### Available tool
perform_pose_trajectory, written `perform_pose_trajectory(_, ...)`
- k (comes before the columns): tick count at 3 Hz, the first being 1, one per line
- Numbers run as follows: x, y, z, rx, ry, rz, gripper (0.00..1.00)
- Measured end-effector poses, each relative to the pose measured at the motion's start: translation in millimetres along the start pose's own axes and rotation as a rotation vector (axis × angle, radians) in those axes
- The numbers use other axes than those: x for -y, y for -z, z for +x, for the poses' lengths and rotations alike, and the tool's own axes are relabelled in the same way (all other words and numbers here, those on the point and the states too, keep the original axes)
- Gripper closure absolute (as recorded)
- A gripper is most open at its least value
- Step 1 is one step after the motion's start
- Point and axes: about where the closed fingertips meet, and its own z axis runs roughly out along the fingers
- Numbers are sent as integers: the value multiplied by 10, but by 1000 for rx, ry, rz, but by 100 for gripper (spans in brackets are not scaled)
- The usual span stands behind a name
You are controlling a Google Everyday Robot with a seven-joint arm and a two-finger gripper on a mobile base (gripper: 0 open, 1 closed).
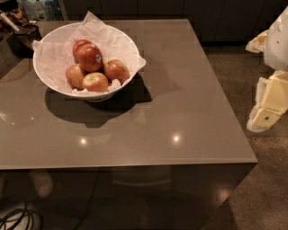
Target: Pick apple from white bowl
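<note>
The white bowl (54,76), lined with crumpled white paper, stands on the far left part of the grey table (180,112). The deep red apple (89,57) with a small pale sticker lies on top of the pile in the bowl. A plain red apple (79,44) lies just behind it. Three paler orange-yellow apples (95,82) lie around and below it. My gripper (266,108) hangs at the right edge of the view, beyond the table's right side and far from the bowl.
Dark clutter (20,27) sits beyond the table's far left corner. Dark cabinets (180,9) run along the back. Black cables (18,218) lie on the floor at the lower left. The table's front edge (135,162) runs across the lower part of the view.
</note>
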Motion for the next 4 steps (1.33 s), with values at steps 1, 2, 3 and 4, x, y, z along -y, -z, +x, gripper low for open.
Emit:
perform_pose_trajectory(1, 0, 0, 0, 0, 0, 0, 0)
perform_pose_trajectory(2, 60, 54, -89, 6, 16, -10, 0)
perform_pose_trajectory(3, 184, 104, -297, 3, 67, -16, 0)
perform_pose_trajectory(4, 199, 104, -313, 8, 67, -10, 0)
